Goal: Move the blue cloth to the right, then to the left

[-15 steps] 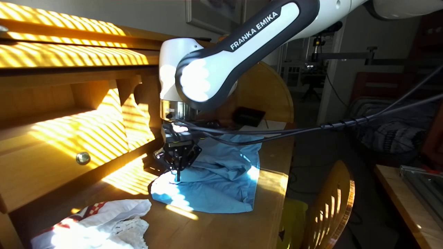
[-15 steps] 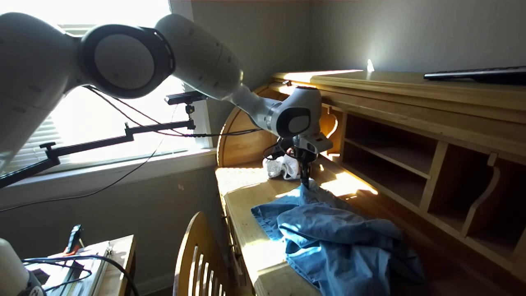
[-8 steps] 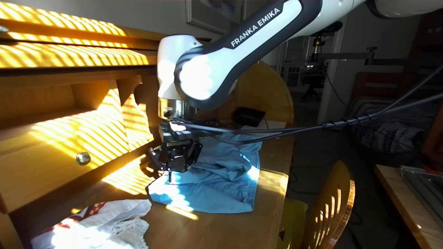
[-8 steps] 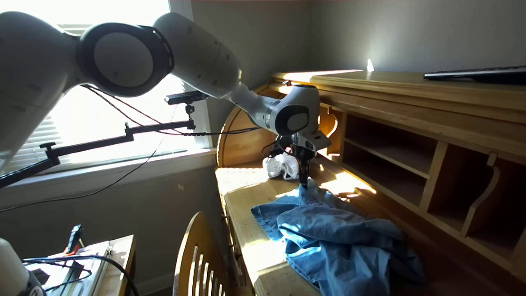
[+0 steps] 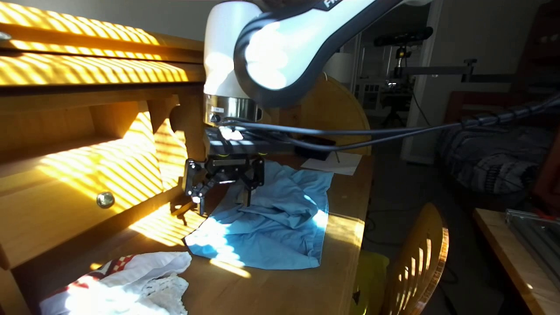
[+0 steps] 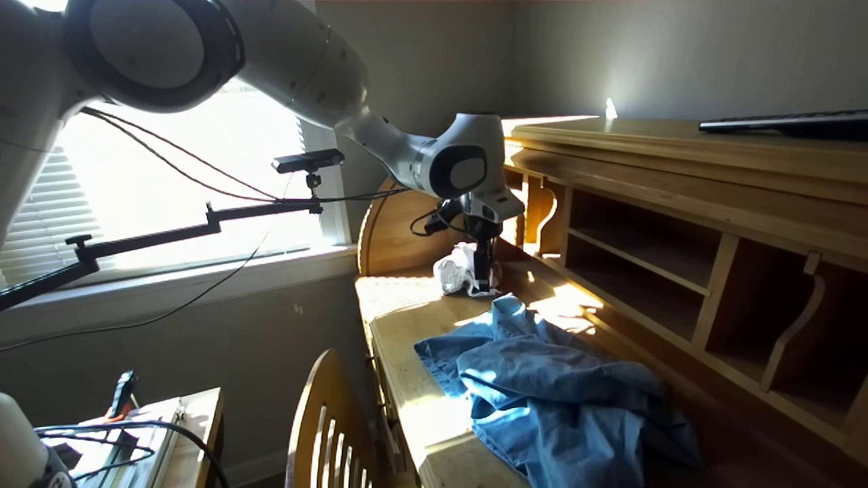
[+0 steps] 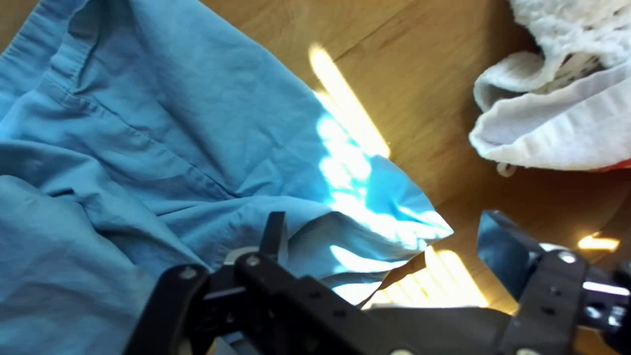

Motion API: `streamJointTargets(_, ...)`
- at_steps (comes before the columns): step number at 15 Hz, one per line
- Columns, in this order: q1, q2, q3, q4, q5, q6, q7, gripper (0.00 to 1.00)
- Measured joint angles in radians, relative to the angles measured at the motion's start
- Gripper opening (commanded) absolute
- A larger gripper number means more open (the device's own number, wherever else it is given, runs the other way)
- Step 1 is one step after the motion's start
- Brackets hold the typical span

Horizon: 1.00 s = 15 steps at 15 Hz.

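Blue cloth: crumpled on the desk; in an exterior view it lies far and right of the white cloth, apart from it, with bare wood between it and the desk's right edge.
Standing fold: at the cloth's far end in an exterior view; probably the easiest part to pinch, since it rises off the wood.
Gripper: fingers spread wide, holding nothing, pointing down and seemingly clear of the cloth.
Stance: in the wrist view one finger is over the cloth, its opposite over wood, the sunlit corner between; this would suit closing on that edge, though the aim cannot be told.
Direction: whether the right or left move is due, the cloth's place alone does not say.
White cloth: red-checked, bunched near left in an exterior view; a push that way could run into it.
Shelf unit: lines the desk's right side in an exterior view, limiting travel there.
Paper and dark item: beside the cloth's far end in an exterior view; a far slide might catch them.
Cables: slung above the desk, likely no hindrance.
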Motion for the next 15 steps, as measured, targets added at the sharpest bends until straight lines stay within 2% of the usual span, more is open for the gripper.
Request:
streamJointTargets(6,-0.002,-0.223,0.019,-0.213,0.003,0.005,0.008,1.00)
streamJointTargets(11,-0.044,-0.391,0.075,-0.349,0.052,-0.093,-0.018,1.00)
streamJointTargets(15,-0.070,-0.479,0.088,-0.416,0.056,-0.150,-0.033,1.00)
